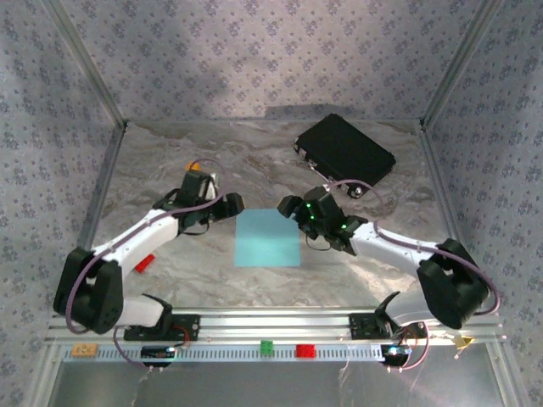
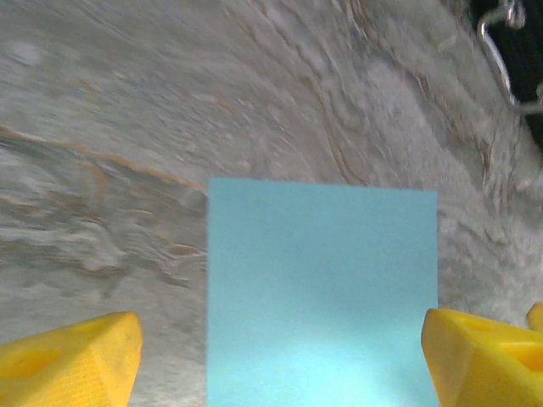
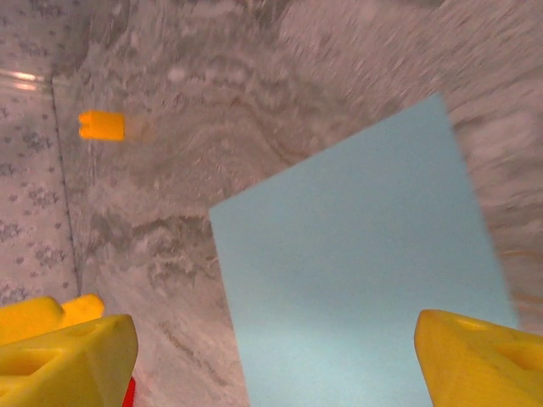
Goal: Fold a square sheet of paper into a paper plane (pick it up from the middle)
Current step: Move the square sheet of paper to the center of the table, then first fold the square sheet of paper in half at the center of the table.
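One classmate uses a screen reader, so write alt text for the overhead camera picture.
A flat light-blue sheet of paper lies on a grey marbled table, with the left pincer and the right pincer open near its far corners. A black case sits behind, towards the right.

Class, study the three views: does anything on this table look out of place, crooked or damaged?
Nothing looks damaged or spilled. The square sheet of paper lies flat and uncreased. The black case sits askew at the far right, and a stray red brick lies beside the left arm.
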Motion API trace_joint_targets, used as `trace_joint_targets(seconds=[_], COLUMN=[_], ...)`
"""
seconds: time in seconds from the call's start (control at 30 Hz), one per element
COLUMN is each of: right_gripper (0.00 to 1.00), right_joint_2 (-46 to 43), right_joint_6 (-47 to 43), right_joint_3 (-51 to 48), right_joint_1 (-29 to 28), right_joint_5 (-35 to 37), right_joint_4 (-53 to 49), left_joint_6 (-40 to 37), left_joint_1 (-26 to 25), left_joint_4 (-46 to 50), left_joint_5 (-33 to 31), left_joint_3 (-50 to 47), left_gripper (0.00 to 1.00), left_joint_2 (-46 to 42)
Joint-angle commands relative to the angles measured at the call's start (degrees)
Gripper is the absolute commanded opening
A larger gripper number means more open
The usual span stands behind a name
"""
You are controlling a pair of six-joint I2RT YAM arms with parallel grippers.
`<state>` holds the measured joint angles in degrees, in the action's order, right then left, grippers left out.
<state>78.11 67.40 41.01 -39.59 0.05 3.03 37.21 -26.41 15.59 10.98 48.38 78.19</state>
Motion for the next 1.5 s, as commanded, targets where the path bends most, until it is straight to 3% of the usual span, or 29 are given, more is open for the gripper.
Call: trace_joint_targets(seconds=[0.0,0.1,0.27,0.5,0.67,1.1,1.47], right_gripper=[0.89,0.92,0.96,0.99,0.99,0.99,0.99], right_joint_2=[-2.7,-5.0,-4.9,-5.2,-6.3,-6.7,-6.7], right_joint_6=[-3.8,-5.7,-14.1,-17.5,-17.2,-17.8,-17.3], right_joint_3=[-2.4,-3.8,-2.9,-3.0,-4.5,-5.0,-4.9], right_joint_1=[2.5,5.2,10.0,12.3,14.3,16.9,17.8], right_joint_5=[1.9,-0.1,-11.7,-14.2,-16.1,-17.2,-17.4], right_joint_4=[-6.4,-7.2,-7.6,-11.1,-10.5,-11.8,-13.3], left_joint_6=[2.5,5.8,7.6,7.3,6.6,4.5,4.5], left_joint_1=[-3.8,-6.8,-11.6,-16.1,-18.5,-19.5,-19.6], left_joint_4=[4.0,4.0,11.5,25.0,28.4,33.6,34.5], left_joint_5=[0.8,0.5,-3.7,-7.9,-8.3,-8.6,-8.0], left_joint_3=[4.5,6.9,14.7,26.4,31.1,38.7,39.4], left_gripper=[0.84,0.83,0.83,0.83,0.84,0.87,0.90], left_joint_2=[4.3,8.3,16.1,26.8,31.6,37.9,39.2])
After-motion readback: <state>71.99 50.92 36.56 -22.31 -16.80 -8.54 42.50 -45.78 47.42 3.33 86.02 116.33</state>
